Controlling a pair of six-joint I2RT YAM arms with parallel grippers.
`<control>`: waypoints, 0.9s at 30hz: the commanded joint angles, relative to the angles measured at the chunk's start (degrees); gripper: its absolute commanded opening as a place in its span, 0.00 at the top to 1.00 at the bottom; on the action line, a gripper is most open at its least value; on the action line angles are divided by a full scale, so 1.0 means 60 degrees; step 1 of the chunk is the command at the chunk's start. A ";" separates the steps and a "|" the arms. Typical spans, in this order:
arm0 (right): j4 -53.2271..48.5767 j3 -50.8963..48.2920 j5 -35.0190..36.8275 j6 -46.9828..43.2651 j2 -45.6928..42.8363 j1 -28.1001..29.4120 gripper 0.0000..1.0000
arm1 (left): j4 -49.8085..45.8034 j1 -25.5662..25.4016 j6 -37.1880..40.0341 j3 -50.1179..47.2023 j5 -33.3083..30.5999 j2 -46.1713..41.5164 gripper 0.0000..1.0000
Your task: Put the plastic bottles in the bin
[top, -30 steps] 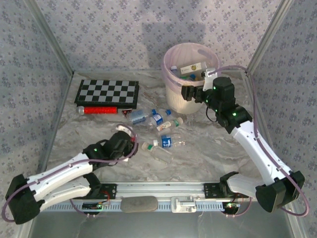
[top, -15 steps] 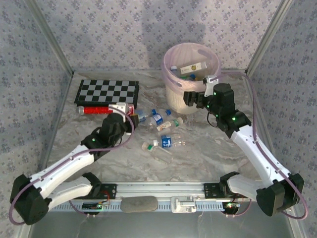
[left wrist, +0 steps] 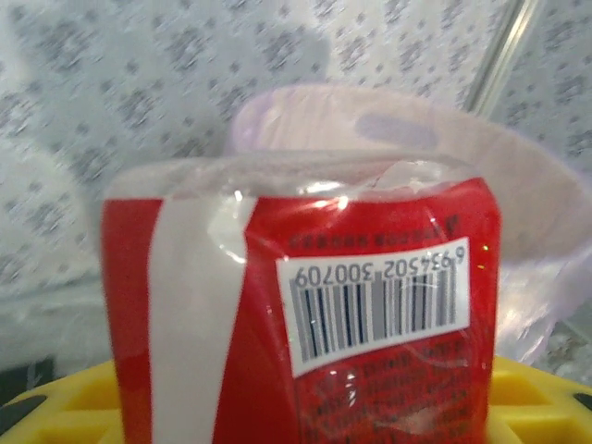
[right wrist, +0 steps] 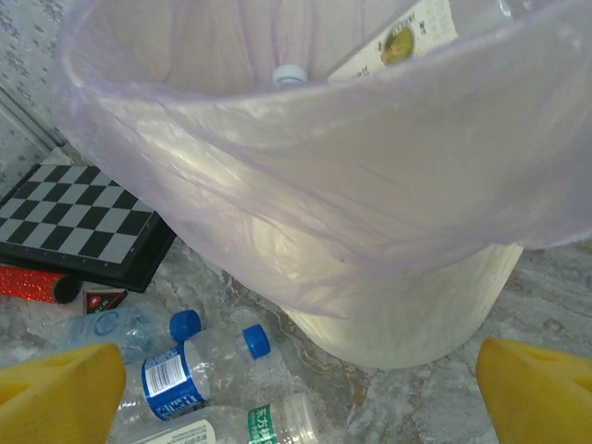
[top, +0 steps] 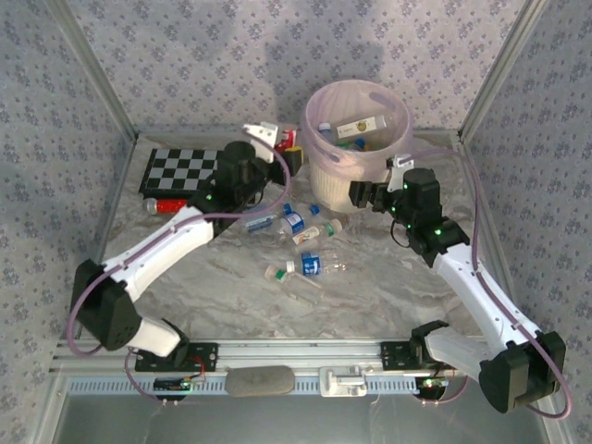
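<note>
Swinging up from the table within the last second, my left fingers (top: 289, 148) now hang beside the rim of the bin (top: 330, 188), past the chessboard (top: 181, 170). They are clamped on a red-labelled bottle (left wrist: 305, 305) of clear crinkled plastic with a white stripe and a barcode. My right fingers (top: 359, 194) have eased back a little, spread wide and empty, near the bin's wall. The cream, pink-bagged bin stands at the far side of the table (top: 388, 296); loose bottles (top: 296, 222) lie before it.
</note>
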 commanded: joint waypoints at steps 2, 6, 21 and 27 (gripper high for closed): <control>0.0264 -0.0382 -0.0325 0.0332 -0.0157 -0.0118 0.01 | -0.0003 0.0063 0.0629 0.1938 0.1420 0.1054 0.54; 0.0318 -0.0641 -0.0417 0.0410 -0.0201 -0.0235 0.01 | -0.0818 0.0070 0.0791 0.3995 0.1964 0.2397 0.54; 0.0403 -0.1014 -0.0671 0.0411 -0.0359 -0.0639 0.01 | -0.4507 0.0085 0.0830 1.1646 0.3261 0.7561 0.51; 0.0343 -0.1121 -0.0711 0.0390 -0.0505 -0.0787 0.01 | -0.5420 0.0079 0.0779 1.3388 0.3233 0.8900 0.49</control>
